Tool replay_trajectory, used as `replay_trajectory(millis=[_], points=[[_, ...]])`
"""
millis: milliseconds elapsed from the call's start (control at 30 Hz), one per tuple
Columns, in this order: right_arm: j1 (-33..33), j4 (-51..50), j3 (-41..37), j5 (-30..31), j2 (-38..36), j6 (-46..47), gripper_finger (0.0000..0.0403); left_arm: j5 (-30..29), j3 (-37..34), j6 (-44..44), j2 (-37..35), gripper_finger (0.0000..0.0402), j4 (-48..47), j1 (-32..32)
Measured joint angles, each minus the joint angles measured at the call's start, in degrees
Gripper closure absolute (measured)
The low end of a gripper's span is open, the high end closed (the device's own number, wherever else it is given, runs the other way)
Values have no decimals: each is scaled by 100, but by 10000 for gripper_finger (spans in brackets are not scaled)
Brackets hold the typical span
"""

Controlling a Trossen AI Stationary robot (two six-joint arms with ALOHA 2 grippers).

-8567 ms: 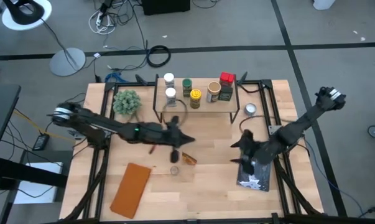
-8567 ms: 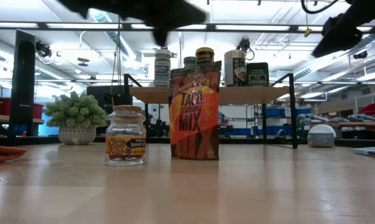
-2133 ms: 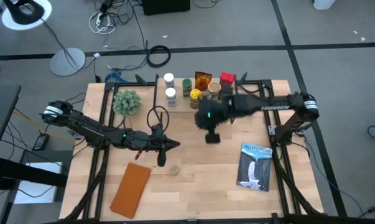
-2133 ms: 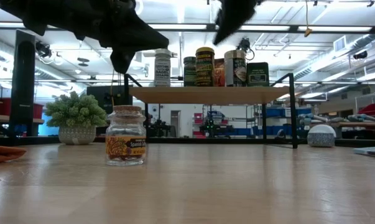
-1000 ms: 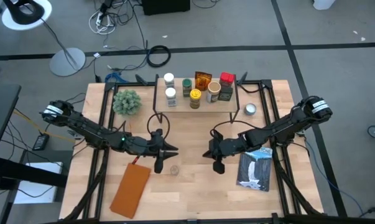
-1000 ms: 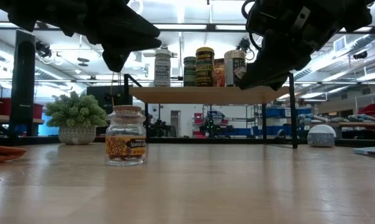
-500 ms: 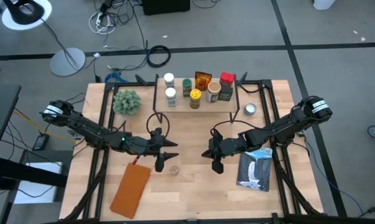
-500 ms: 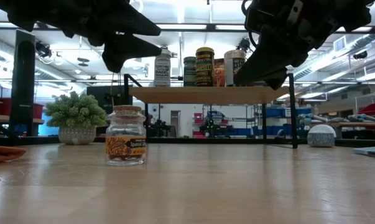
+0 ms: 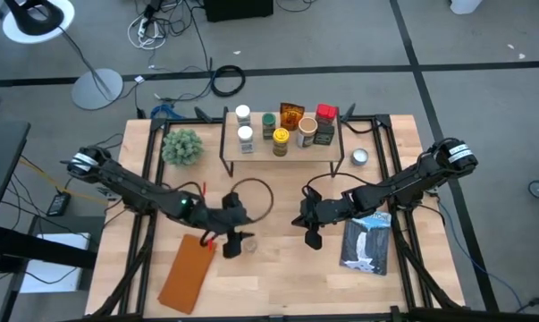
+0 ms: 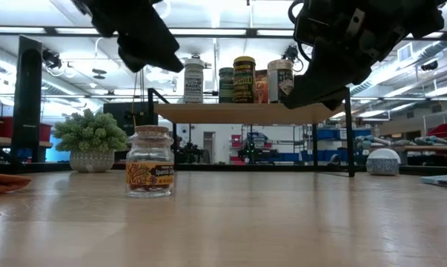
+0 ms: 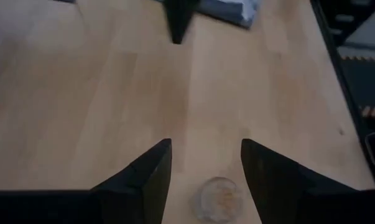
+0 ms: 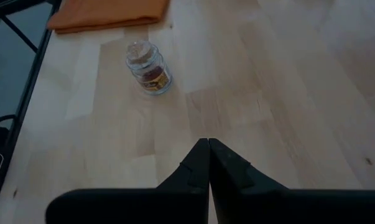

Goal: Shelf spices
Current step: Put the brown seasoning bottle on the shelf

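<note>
Since a moment ago your left claw [image 11: 203, 163], fingers apart, has swung over the jar [image 10: 150, 161]; it looks rigid, slippery, breakable glass, so grip its body.

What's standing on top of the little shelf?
On the shelf stand eight spices: two white-lidded jars, a green-lidded one, a yellow-lidded one, a tan-topped round one, an amber packet, a red box and a dark tin. From table height, the packet and red box are mostly hidden behind the front ones.

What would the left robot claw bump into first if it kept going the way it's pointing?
Probably the small glass jar: the left gripper is open and points down, with the jar right between its fingers. Depth is hard to judge.
</note>
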Motion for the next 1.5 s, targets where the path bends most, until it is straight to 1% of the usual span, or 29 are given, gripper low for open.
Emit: replay_trajectory(millis=[133,267,500,633,800,933,1233,1500], points=[[0,1,0,-2,0,4,396,69,451,-30,267,204,-576,-35],[0,5,0,-3,0,46,400,145,703,-359,559,204,-1088,-34],[8,8,0,-46,0,67,396,609,1054,-930,1009,204,-1261,-64],[9,32,0,-129,2,70,397,786,1232,-1011,1256,204,-1447,-99],[9,65,0,-240,2,143,401,880,1307,-1357,1641,204,-1762,-147],[9,82,0,-278,2,219,397,1033,1399,-1496,1887,204,-1696,-147],[9,100,0,-302,2,306,401,1045,1470,-1508,2146,204,-1616,-147],[9,100,0,-335,2,315,395,706,1464,-1518,2164,204,-1525,-134]])
